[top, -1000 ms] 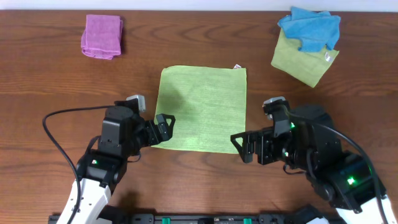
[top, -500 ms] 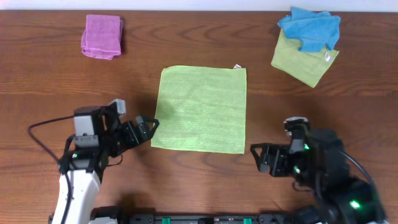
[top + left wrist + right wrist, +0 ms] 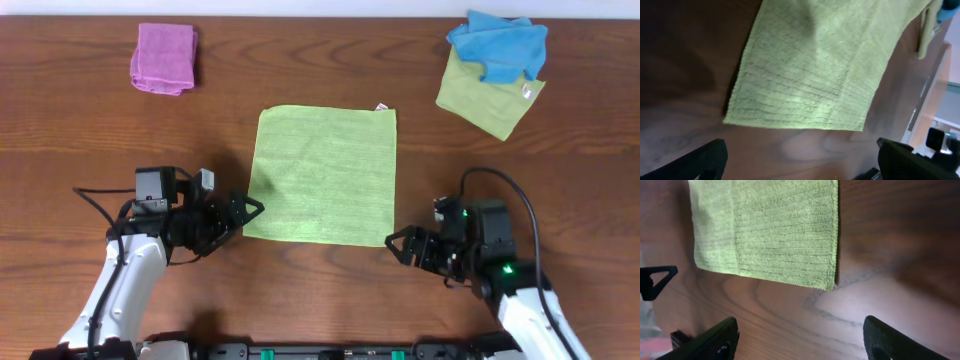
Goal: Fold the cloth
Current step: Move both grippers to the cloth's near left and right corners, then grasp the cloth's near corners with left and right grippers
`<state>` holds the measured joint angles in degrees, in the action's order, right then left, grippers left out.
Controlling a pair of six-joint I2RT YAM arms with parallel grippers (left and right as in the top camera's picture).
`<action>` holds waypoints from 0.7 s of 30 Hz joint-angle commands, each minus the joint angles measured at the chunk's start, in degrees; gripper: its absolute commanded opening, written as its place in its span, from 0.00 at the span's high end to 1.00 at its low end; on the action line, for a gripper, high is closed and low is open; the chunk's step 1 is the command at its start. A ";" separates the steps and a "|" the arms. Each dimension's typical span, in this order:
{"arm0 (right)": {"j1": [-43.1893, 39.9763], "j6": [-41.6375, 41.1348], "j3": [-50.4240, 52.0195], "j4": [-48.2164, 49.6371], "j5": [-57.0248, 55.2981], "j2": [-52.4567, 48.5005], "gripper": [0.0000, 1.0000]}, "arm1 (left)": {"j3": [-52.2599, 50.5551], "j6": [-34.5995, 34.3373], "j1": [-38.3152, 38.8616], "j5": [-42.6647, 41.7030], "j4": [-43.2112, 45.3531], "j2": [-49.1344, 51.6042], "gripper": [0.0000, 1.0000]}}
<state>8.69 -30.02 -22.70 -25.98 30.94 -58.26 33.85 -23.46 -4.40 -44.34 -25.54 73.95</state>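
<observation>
The lime-green cloth [image 3: 323, 175] lies flat mid-frame. Wide and empty, the left end effector [image 3: 243, 210] and right end effector [image 3: 398, 243] sit beside its lower corners.

Cloth [image 3: 810, 65] flat beyond wide-spread gripper [image 3: 802, 152]

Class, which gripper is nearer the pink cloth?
Left. The left gripper is at the lime-green cloth's left edge, on the pink cloth's side; the right gripper is off the opposite near corner.
</observation>
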 commanded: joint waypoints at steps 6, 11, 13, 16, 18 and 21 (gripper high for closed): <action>-0.52 0.48 0.74 9.18 5.75 -13.38 0.25 | 1.03 -1.46 -0.17 6.29 -1.46 0.96 0.03; -0.52 1.62 0.74 10.88 4.26 -15.74 0.26 | 1.03 -1.42 -0.17 8.81 -1.18 1.64 0.06; -0.52 1.60 0.74 11.15 4.22 -17.11 0.27 | 1.03 -1.44 -0.17 8.74 -0.72 3.34 0.07; -0.52 1.57 0.74 12.92 4.22 -18.82 0.27 | 1.03 -1.42 -0.17 8.74 0.66 6.03 0.08; -0.52 1.57 0.74 13.94 4.22 -19.78 0.28 | 1.03 -1.42 -0.17 8.72 2.49 7.76 0.07; -0.52 1.55 0.74 14.67 3.96 -21.31 0.29 | 1.03 -1.42 -0.17 7.32 4.72 9.92 0.08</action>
<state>8.49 -29.52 -22.55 -11.07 37.69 -77.32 33.85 -24.88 -4.40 -36.69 -21.58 82.46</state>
